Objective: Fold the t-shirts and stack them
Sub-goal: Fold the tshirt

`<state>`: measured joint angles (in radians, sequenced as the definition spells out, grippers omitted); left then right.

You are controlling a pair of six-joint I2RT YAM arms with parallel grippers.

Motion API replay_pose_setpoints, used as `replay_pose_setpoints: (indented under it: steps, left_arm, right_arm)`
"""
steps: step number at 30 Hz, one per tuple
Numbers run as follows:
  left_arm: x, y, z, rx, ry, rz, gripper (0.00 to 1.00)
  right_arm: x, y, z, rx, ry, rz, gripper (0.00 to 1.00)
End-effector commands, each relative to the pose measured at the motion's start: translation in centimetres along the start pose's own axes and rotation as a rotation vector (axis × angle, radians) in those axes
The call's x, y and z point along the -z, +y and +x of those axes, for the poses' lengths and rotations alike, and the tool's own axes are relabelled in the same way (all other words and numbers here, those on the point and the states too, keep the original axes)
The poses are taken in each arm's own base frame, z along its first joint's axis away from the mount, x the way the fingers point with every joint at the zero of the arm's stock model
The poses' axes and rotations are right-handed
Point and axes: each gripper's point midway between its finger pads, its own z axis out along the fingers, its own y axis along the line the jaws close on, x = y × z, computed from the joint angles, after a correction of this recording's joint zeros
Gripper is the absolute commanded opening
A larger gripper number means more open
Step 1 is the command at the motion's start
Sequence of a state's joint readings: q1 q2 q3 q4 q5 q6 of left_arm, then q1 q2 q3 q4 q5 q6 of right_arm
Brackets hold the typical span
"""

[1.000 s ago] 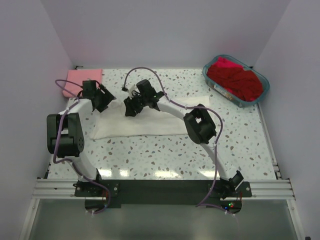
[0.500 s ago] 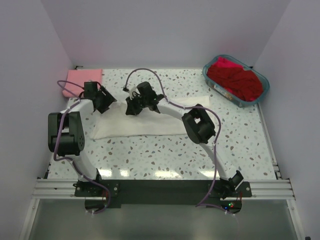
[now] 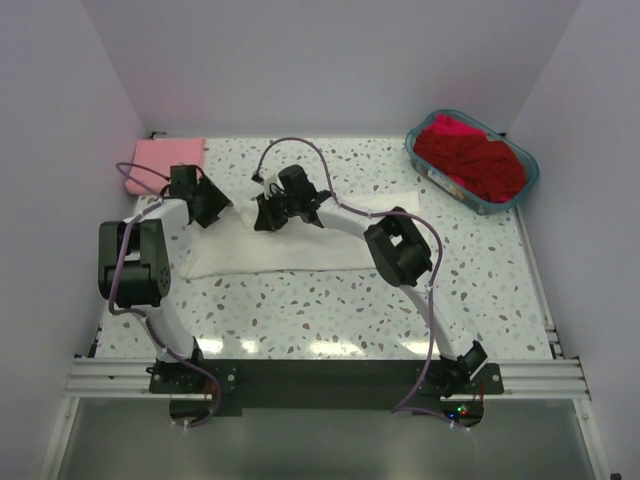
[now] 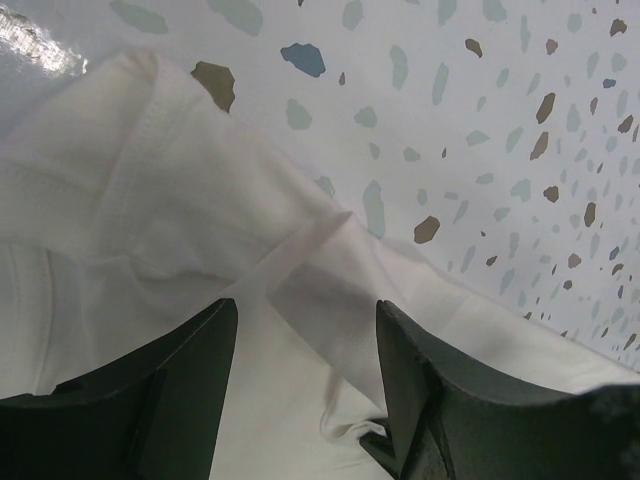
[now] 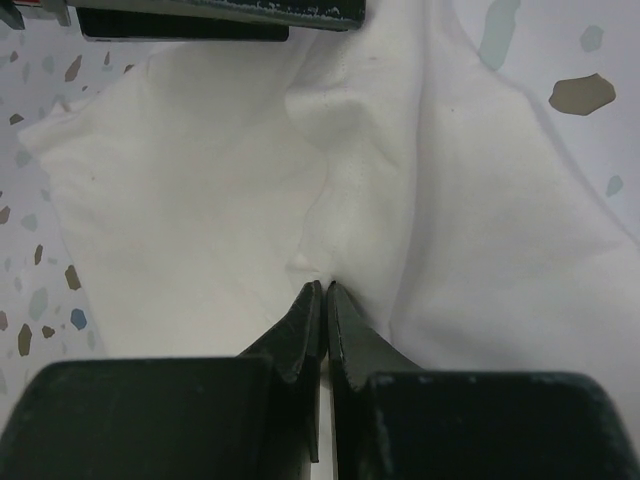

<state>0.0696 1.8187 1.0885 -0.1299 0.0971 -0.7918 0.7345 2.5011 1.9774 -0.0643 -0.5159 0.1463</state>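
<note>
Now stretched as a long band across the far-left half of the desk (image 3: 330, 310), the white shirt (image 3: 300, 250) is pinched near its far edge by the right end effector (image 5: 326, 298), jaws closed on a pucker of cloth. The left end effector (image 4: 305, 320) stands open astride a fold, gripping nothing. The left should probably close on the fold before both lift level.

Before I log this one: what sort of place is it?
Probably a robot test booth, not a home: plain walls close in a speckled table, two arms stand on a metal rail at its near edge, and a white shirt lies out near a basket of red shirts.
</note>
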Motion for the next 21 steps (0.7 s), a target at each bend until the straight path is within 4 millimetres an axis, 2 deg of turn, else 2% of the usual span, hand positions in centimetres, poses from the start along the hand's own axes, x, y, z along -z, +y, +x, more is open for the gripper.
replay_pose_setpoints:
  steps: [1,10,16,21]
  left_arm:
    - [-0.6,-0.7,-1.3,-0.02,-0.066,0.033,0.63]
    - [-2.1,-1.2,-0.9,-0.017,-0.048,0.072,0.59]
    - [-2.2,-1.7,-0.7,-0.02,-0.038,0.09,0.5]
    - [-1.8,-2.3,-1.2,-0.026,-0.049,0.104,0.38]
  right_arm:
    - [1.5,1.5,-4.5,0.051,-0.105,-0.024,0.0]
    - [1.1,1.3,-4.1,0.045,-0.098,-0.029,0.0]
    - [0.9,1.3,-4.0,0.041,-0.096,-0.032,0.0]
    - [1.0,1.3,-4.0,0.044,-0.093,-0.031,0.0]
